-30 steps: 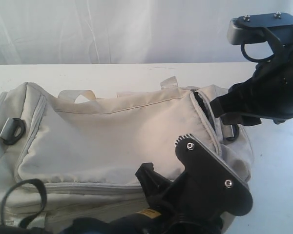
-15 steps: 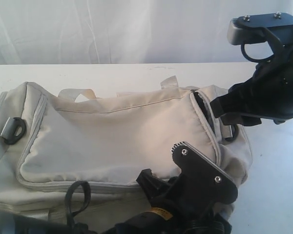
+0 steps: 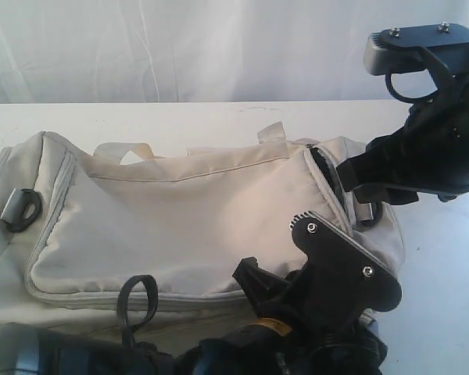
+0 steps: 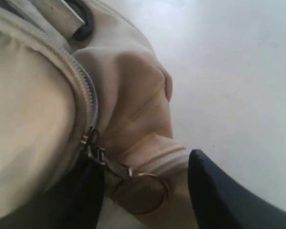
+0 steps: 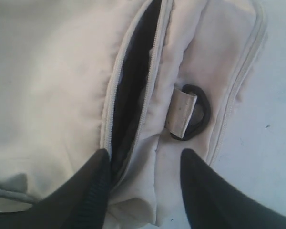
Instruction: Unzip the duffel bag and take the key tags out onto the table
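Surface (image 3: 180, 117): wide, white and flat; it carries the bag and shows bare behind it and past its right end.
Duffel bag (image 3: 187, 219): cream fabric, lying lengthwise on the surface and filling most of the exterior view; webbing handles (image 3: 129, 150) stick up along its far edge.
Right tool (image 5: 145, 155): hangs over the bag's right end with its two dark fingers spread and nothing between them but cream fabric. One finger (image 5: 93, 186) sits at the end of the open slit; whether it touches the cloth cannot be told.
Left tool (image 4: 145, 167): low at the bag's near right corner, fingers spread and pinching nothing. The bag's corner fold bulges between them, and bare surface lies just beyond the outer finger (image 4: 219, 195).
Open slit (image 5: 133, 86): a grey zipper parted along the bag's right end, dark lining showing inside; it runs away from the right tool's fingers.
Closed zipper (image 4: 81, 81): a grey track curving round the corner toward the left tool.
Strap ring (image 5: 198, 114): black, held by a short webbing loop, just beside the slit on the end panel, ahead of the right tool's other finger.
Pull ring (image 4: 140, 193): a thin round metal ring on small links from the zipper slider, lying on the fabric between the left tool's fingers, nearer the inner one, ungripped.
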{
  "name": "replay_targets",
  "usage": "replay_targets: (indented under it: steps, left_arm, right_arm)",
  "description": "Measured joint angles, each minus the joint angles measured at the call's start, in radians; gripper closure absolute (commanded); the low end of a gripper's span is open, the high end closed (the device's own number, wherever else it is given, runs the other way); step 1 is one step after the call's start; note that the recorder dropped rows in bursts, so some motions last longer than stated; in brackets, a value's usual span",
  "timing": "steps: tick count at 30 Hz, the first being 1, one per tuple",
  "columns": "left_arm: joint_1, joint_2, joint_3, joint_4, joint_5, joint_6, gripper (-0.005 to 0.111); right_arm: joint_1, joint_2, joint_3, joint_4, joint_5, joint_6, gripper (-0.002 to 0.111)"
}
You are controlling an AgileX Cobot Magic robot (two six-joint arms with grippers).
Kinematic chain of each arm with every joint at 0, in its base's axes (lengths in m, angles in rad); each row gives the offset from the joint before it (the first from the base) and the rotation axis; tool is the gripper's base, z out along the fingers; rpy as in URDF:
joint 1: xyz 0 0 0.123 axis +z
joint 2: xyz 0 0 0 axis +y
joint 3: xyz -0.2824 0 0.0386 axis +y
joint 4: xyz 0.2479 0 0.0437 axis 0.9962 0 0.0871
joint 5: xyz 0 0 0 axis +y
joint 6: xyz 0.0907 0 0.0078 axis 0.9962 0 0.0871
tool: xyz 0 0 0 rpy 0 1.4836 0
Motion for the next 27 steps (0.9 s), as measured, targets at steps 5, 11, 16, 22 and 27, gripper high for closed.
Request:
replay_targets:
  steps: [5, 11, 16, 22, 27]
  left_arm:
    - [0.0, 0.0, 0.0, -0.267, -0.008, 0.241, 0.065]
    - [0.0, -0.016, 0.0, -0.328, -0.032, 0.35, 0.065]
    - [0.0, -0.025, 0.0, -0.269, 0.0, 0.33, 0.065]
    - [0.0, -0.025, 0.0, -0.186, 0.017, 0.268, 0.038]
    - [0.022, -0.021, 0.0, -0.16, 0.009, 0.206, 0.043]
  right_arm:
    - [0.0, 0.0, 0.004, 0.0, -0.002, 0.0, 0.064]
    - [0.0, 0.0, 0.004, 0.002, -0.002, 0.0, 0.064]
    - [0.0, 0.0, 0.004, 0.002, -0.002, 0.0, 0.064]
    - [0.0, 0.0, 0.004, 0.002, -0.002, 0.0, 0.064]
    - [0.0, 0.0, 0.004, 0.002, -0.002, 0.0, 0.064]
